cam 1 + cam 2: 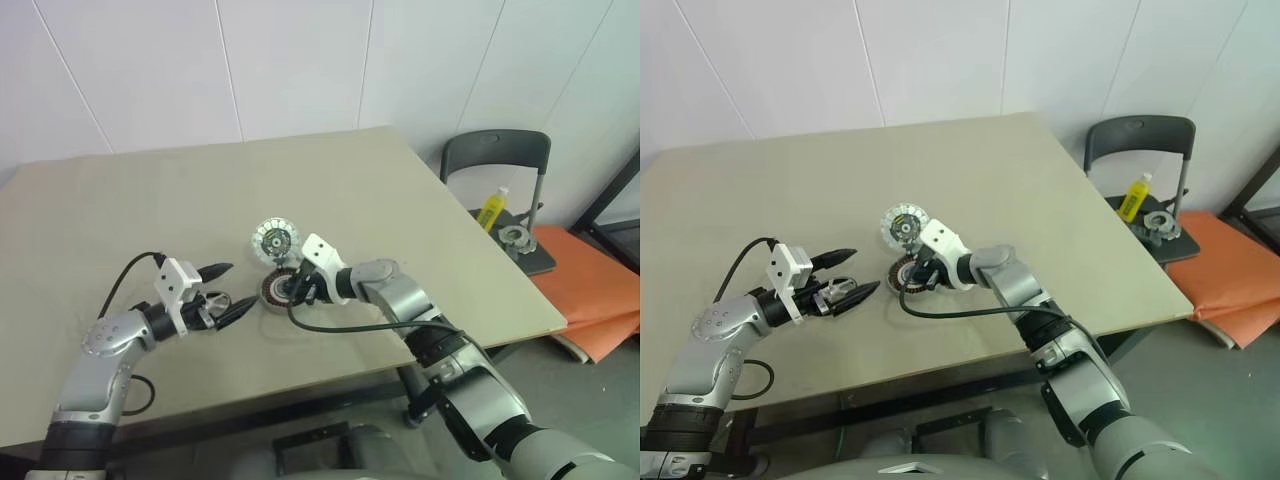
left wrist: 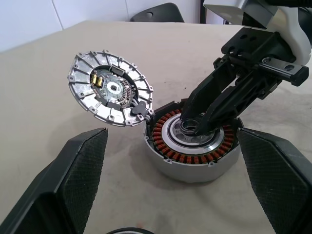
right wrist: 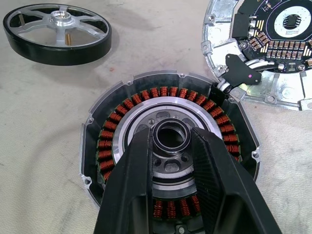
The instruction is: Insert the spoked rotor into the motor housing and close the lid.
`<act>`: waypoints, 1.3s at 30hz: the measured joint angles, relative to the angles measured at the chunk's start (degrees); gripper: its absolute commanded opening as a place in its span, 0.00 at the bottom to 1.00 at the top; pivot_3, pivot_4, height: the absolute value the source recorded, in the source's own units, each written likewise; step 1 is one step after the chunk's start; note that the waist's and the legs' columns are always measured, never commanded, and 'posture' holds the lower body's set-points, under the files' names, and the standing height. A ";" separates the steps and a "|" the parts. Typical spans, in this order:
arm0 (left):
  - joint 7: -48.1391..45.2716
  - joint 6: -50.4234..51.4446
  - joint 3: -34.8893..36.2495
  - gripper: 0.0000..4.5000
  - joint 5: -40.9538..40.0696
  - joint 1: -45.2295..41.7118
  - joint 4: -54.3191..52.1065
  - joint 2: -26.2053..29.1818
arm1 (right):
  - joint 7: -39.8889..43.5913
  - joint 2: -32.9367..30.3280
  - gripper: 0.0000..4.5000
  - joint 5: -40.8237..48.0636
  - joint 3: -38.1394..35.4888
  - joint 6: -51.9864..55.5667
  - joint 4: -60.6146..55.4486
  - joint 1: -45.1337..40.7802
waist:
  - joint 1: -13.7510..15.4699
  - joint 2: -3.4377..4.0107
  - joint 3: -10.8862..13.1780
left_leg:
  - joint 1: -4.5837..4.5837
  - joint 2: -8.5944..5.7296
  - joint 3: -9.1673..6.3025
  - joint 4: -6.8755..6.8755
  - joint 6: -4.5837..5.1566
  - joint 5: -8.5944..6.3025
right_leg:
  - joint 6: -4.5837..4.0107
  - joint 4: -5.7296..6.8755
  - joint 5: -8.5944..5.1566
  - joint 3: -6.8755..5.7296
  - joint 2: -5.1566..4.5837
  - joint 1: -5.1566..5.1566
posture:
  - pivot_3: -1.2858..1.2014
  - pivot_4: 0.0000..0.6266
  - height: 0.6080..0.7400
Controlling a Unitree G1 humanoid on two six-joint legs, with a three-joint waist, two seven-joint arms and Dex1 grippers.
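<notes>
The right claw (image 3: pixel 170 141) pinches the silver centre ring of the one copper-wound dark round motor housing (image 3: pixel 117 141) on the beige bench (image 1: pixel 400 200). One hinged segmented lid (image 2: pixel 108 87) stands open beside it. One black-rimmed silver spoked rotor (image 3: pixel 57 33) lies just beside the wide-open, empty left claw (image 1: pixel 228 288).

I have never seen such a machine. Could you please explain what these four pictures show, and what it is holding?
A two-armed robot works at a table. Two pictures come from its head, two from cameras on its wrists. The right gripper pinches the centre ring of the motor housing. The lid stands open, tilted, joined to the housing by a short cable. The left gripper is open and holds nothing. The spoked rotor lies on the table near it, not yet inserted.
</notes>
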 measured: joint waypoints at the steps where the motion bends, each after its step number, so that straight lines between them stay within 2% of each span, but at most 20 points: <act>1: 0.02 -0.01 0.00 1.00 0.01 0.00 0.07 0.00 | 0.00 0.00 0.17 0.00 0.00 -0.01 0.00 0.01 | 0.00 0.00 0.00 | 0.00 0.00 0.00 0.00 0.00 0.00 | 0.00 0.00 0.00 0.00 0.00 0.00 | 0.52 0.00 1.00; 17: 0.61 -0.33 -0.01 1.00 0.55 0.01 0.12 0.00 | 0.15 0.05 0.17 0.02 0.09 -0.03 -0.37 0.19 | -0.01 0.00 0.00 | 0.00 0.02 -0.01 -0.02 0.00 0.00 | 0.00 -0.02 0.00 0.00 -0.01 -0.01 | 0.52 0.00 1.00; 23: 0.79 -0.49 -0.01 1.00 1.06 -0.04 0.38 -0.07 | 1.01 0.31 0.62 0.22 0.23 0.58 -1.06 0.59 | -0.03 0.00 0.00 | 0.00 0.02 -0.01 -0.03 0.00 0.00 | -0.01 -0.01 0.00 0.00 0.00 -0.01 | 0.52 0.00 1.00; 34: 0.81 -0.55 -0.21 1.00 1.28 -0.48 1.37 -0.25 | 0.36 1.53 0.62 1.27 -0.50 1.93 -1.44 0.64 | -0.02 0.01 0.01 | -0.02 0.02 -0.03 -0.04 -0.01 0.00 | -0.01 -0.03 0.00 0.00 -0.02 -0.03 | 0.52 0.00 1.00; 39: 0.80 -0.72 -0.52 1.00 1.42 -0.56 1.51 -0.62 | -2.62 4.05 0.62 3.33 -4.42 1.04 -0.25 0.63 | -0.01 0.02 0.02 | -0.23 0.02 -0.02 -0.04 0.00 0.00 | -0.01 -0.01 0.00 0.01 -0.01 -0.25 | 0.52 0.00 1.00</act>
